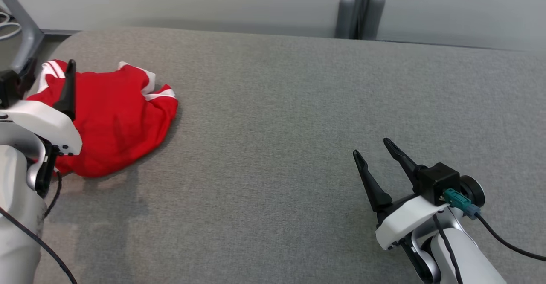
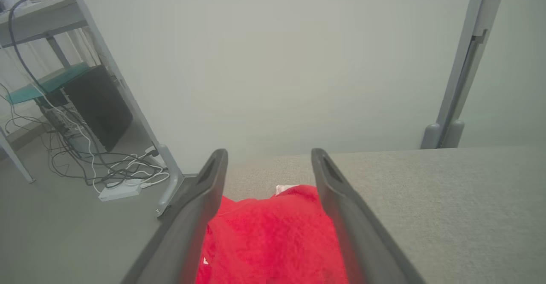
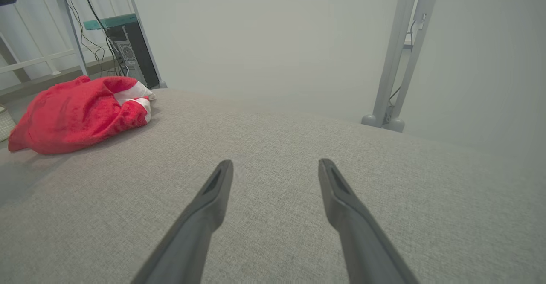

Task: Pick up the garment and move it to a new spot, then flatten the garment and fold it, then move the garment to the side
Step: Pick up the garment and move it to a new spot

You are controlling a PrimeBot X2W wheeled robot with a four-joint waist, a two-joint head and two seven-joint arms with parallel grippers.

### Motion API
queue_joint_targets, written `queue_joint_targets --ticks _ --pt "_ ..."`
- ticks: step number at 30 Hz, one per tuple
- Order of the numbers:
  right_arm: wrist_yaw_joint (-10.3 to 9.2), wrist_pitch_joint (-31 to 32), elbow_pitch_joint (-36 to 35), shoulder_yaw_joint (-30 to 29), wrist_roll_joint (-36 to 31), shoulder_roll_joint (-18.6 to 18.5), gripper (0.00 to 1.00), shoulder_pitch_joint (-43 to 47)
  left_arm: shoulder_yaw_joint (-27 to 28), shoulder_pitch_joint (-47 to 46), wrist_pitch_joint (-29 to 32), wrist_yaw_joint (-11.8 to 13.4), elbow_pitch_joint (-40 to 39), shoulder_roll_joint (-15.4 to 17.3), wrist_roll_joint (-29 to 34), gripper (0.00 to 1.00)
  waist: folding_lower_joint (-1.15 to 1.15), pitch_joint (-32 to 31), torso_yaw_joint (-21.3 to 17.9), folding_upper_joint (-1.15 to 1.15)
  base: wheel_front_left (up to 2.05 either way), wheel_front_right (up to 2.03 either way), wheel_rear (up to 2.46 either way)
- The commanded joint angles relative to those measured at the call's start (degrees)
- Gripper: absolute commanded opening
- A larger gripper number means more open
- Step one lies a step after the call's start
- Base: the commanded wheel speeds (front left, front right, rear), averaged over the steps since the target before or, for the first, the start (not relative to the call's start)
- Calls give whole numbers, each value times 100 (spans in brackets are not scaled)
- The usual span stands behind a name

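Left wrist view: left gripper (image 2: 268, 154), spread, is hovering over red garment (image 2: 273, 233); best pinching a thick fold; right gripper (image 1: 371, 147), spread, is hovering well apart from garment.

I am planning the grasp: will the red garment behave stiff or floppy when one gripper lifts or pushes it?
The red garment is probably floppy: it lies crumpled in soft folds, so it should hang from one pinch. It looks thin, so likely light. On the textured grey surface, a push would probably bunch it, not slide it.
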Motion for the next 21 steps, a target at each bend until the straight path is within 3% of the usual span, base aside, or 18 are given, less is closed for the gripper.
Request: queue_joint_targets --ticks 1,13,21 --pt "0 10 -6 11 -29 -29 100 -70 -45 -137 13 -30 133 84 -2 100 0 118 -117 0 0 0 0" --pt "0 60 121 43 14 -1 100 -235 -1219 -707 826 -43 1348 320 -872 100 0 331 -394 0 0 0 0" --pt "0 114 130 74 30 -31 100 -335 -1939 -838 1474 -44 1639 542 -1711 100 0 505 -561 0 0 0 0"
